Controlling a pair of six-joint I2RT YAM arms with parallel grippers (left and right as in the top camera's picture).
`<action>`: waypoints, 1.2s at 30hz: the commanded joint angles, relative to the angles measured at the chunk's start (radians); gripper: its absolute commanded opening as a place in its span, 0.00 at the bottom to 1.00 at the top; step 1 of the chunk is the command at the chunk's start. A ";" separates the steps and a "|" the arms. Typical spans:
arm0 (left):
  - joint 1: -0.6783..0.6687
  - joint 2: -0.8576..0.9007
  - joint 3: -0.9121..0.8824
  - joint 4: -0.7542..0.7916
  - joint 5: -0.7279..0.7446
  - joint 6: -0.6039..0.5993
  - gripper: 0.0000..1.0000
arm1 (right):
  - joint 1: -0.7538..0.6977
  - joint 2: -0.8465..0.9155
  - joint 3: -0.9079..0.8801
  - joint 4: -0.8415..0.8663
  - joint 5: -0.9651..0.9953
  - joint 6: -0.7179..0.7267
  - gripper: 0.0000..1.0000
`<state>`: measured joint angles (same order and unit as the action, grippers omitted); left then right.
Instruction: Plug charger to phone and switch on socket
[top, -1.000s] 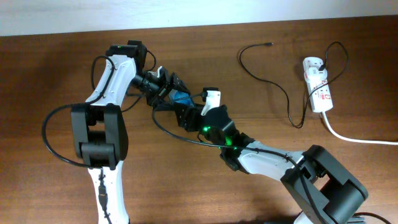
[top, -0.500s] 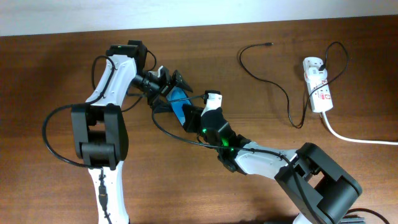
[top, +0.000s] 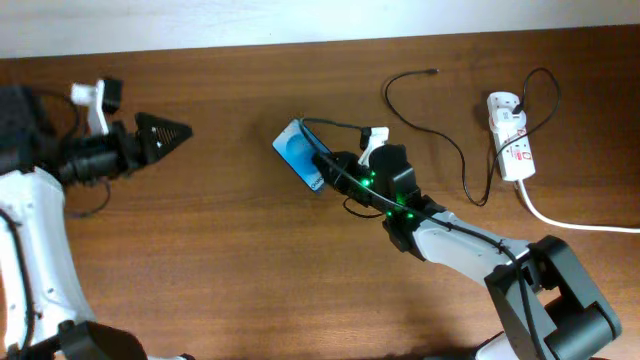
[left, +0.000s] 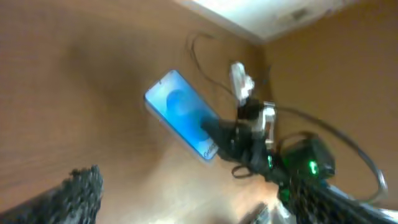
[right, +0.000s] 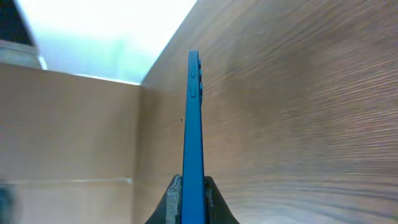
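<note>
The phone (top: 298, 150), blue screen up, is near the table's middle, and my right gripper (top: 326, 168) is shut on its lower end. In the right wrist view the phone (right: 193, 118) stands edge-on between the closed fingertips (right: 177, 190). My left gripper (top: 186, 130) is open at the far left with nothing in it, well away from the phone; two blurred fingers show in its wrist view. The charger (top: 455, 145) is a thin black cable looping from the socket (top: 511, 138) to its free tip (top: 433, 72) on the wood.
The socket's thick white cord (top: 575, 222) runs off the right edge. A pale wall strip (top: 300, 20) borders the table's far side. The left wrist view is blurred; it shows the phone (left: 180, 115) with the right arm (left: 261, 140) over it.
My left gripper opened, let go of the phone and swung to the far left. My right gripper shut on the phone and carried it slightly right.
</note>
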<state>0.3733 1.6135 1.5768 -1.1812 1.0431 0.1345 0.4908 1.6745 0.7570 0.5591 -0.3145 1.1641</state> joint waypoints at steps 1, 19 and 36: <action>-0.005 0.023 -0.362 0.266 0.232 -0.167 1.00 | 0.000 -0.034 0.023 0.040 -0.113 0.278 0.04; -0.375 0.023 -0.497 0.729 -0.188 -1.314 0.67 | 0.082 -0.034 0.022 0.040 -0.164 0.778 0.04; -0.464 0.023 -0.497 0.803 -0.224 -1.379 0.00 | 0.092 -0.034 0.022 0.061 -0.191 0.778 0.05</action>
<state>-0.0837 1.6512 1.0756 -0.3565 0.8703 -1.2682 0.5705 1.6615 0.7673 0.6270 -0.4652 2.0785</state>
